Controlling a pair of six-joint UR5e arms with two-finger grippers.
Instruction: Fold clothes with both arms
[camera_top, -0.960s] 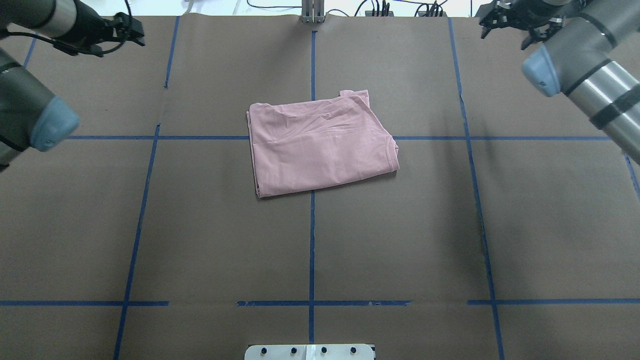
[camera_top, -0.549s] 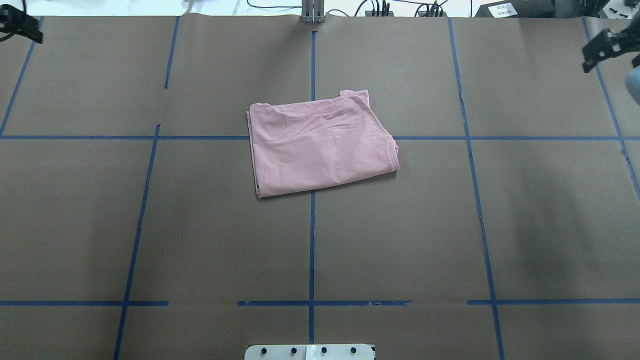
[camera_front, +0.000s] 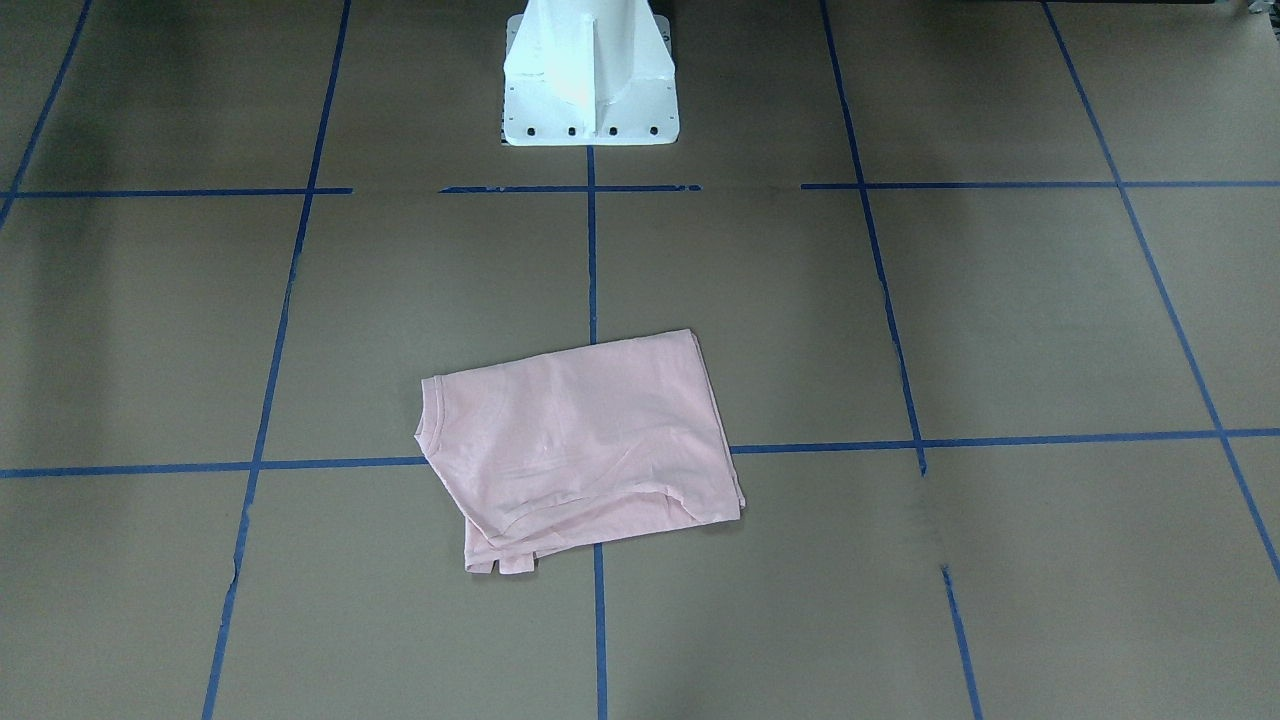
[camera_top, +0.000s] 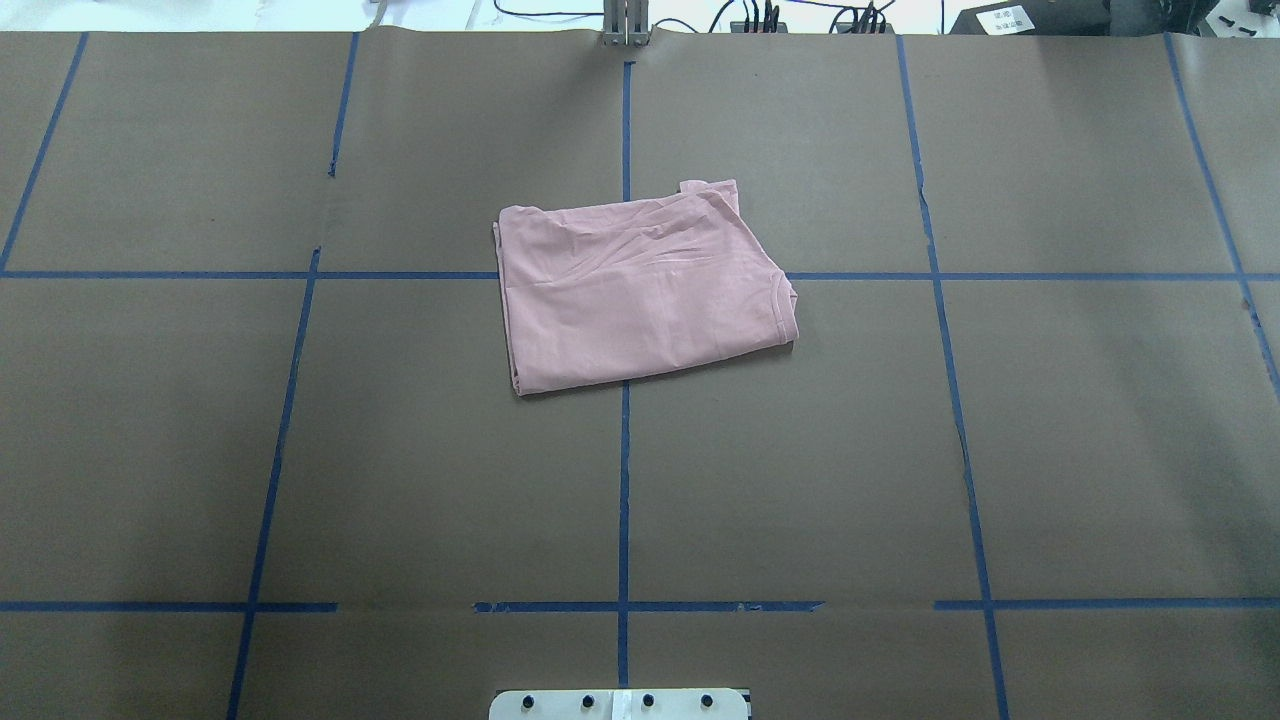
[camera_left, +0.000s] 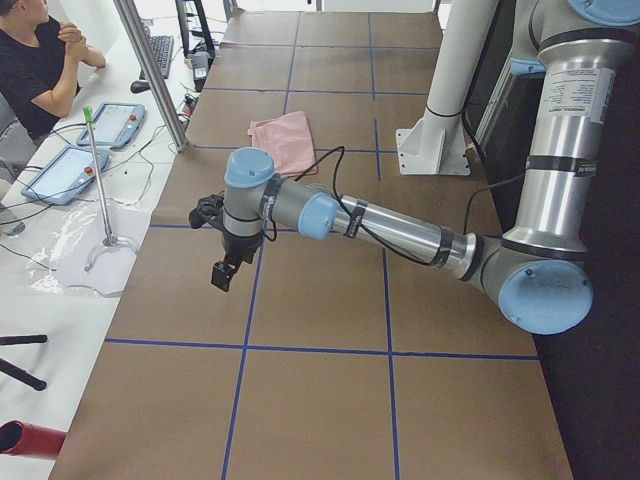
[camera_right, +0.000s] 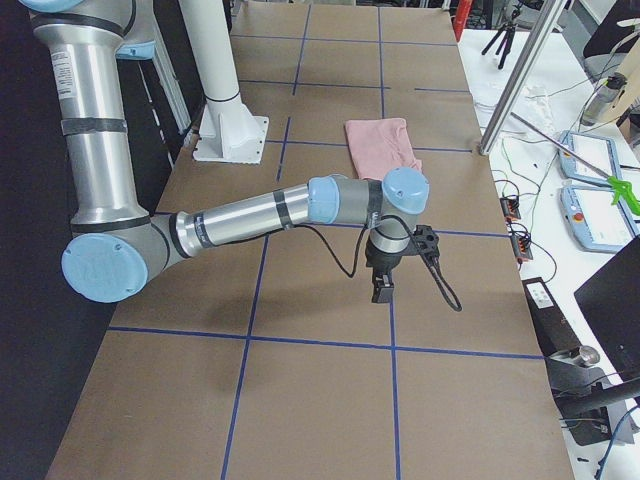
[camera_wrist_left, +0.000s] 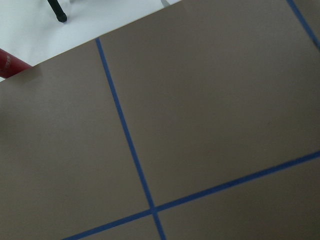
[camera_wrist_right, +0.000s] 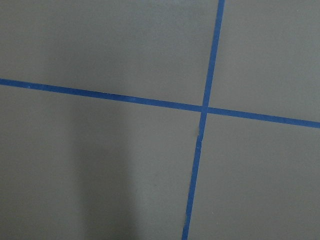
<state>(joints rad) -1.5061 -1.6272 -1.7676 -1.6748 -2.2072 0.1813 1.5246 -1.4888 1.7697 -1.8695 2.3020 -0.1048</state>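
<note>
1. Moved out of the overhead frame since a moment ago: left pincer and right pincer, now caught only in the side views.
2. Cannot tell whether spread or pressed together, either one.
3. Well apart from both pincers, beyond each along the brown paper: folded pink T-shirt, lying flat, untouched.
4. Print, if any, hidden by the fold.
5. Beneath each pincer, just paper and blue tape.

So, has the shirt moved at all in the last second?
No. In the overhead view the shirt still straddles the same two crossing blue tape lines, with its left edge and collar where they were.
</note>
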